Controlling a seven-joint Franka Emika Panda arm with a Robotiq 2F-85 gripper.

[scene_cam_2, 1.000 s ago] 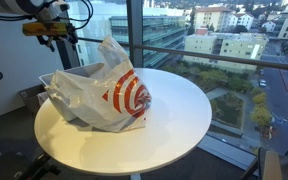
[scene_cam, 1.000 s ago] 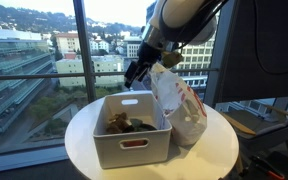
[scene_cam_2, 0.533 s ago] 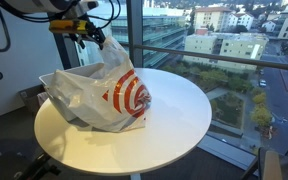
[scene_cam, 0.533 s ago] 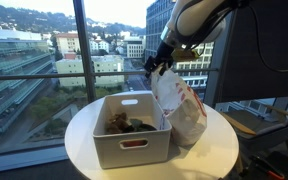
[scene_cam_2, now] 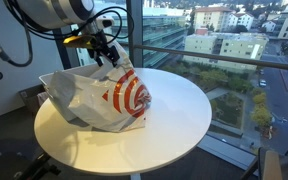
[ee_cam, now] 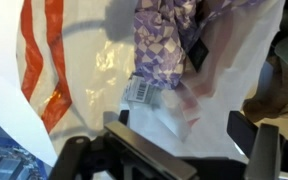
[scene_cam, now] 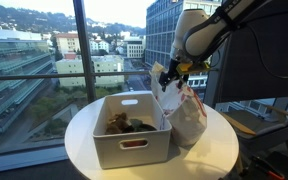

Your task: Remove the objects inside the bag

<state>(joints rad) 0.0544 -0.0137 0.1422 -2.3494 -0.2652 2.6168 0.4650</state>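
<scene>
A white plastic bag with a red ring logo shows in both exterior views (scene_cam: 187, 112) (scene_cam_2: 102, 95). It stands on the round white table (scene_cam: 219, 150), next to a white bin (scene_cam: 134, 146). My gripper (scene_cam: 167, 78) hangs just over the bag's top opening, as an exterior view (scene_cam_2: 112, 62) also shows. In the wrist view the gripper (ee_cam: 179, 130) is open and empty, its jaws wide apart over the bag. Below it lie a purple patterned item (ee_cam: 169, 40) and a clear packet with a barcode label (ee_cam: 149, 93).
The bin holds several brownish objects (scene_cam: 127, 124). The table (scene_cam_2: 174, 120) stands by a large window with a city view. The bag's red stripes (ee_cam: 44, 50) show at the left of the wrist view.
My gripper has moved from above the bin across to the bag and come down to the bag's top opening. The bag and bin have stayed in place.
</scene>
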